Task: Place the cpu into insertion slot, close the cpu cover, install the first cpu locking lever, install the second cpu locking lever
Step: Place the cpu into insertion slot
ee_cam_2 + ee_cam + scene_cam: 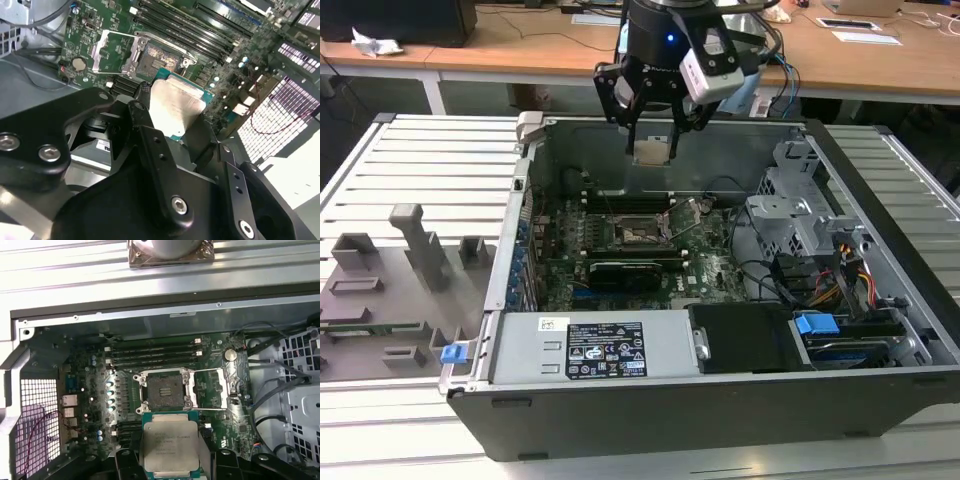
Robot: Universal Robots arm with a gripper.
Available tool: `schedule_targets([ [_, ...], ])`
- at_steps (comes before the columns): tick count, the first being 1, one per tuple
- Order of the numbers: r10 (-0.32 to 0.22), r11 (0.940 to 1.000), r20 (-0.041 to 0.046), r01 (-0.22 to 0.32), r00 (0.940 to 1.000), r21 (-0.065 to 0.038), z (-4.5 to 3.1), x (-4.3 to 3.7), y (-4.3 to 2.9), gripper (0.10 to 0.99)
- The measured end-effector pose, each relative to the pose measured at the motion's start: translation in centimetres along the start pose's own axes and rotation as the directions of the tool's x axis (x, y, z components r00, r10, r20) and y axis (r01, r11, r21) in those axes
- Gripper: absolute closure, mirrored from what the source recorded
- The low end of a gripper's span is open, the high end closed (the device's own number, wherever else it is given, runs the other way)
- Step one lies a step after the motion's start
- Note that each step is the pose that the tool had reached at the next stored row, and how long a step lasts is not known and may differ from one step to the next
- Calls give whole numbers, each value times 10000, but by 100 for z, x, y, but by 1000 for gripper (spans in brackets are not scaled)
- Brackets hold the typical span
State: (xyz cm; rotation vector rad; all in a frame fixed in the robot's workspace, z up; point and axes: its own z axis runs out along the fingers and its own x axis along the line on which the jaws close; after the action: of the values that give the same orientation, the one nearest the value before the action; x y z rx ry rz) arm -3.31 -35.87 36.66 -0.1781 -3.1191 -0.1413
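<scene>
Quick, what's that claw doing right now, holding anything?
Gripper: shut on the cpu, held above the motherboard, not yet in the insertion slot.

The fingers [150,150] are matt black, their screws bright polished metal. Between them the cpu [175,107] has a brushed silvery-beige metal face with a soft sheen, edged in green board. Beyond the fingertips, the slot [164,390] has a dark, dull centre framed in shiny bare metal, set in a green, slightly glossy board [95,370]. Around that, the case [150,320] is smooth grey sheet metal. Under the case, the bench [430,170] is ribbed, pale matt metal.
</scene>
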Motion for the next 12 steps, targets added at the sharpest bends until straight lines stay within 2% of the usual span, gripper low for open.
schedule_targets([
  [7, 703, 9975, 63, -702, 9975, -16, 0, 0, 0, 557],
  [9, 929, 9957, 82, -929, 9956, -22, 1, 0, 0, 557],
  [12, 1419, 9899, 125, -1419, 9898, -37, 2, 0, 0, 557],
])
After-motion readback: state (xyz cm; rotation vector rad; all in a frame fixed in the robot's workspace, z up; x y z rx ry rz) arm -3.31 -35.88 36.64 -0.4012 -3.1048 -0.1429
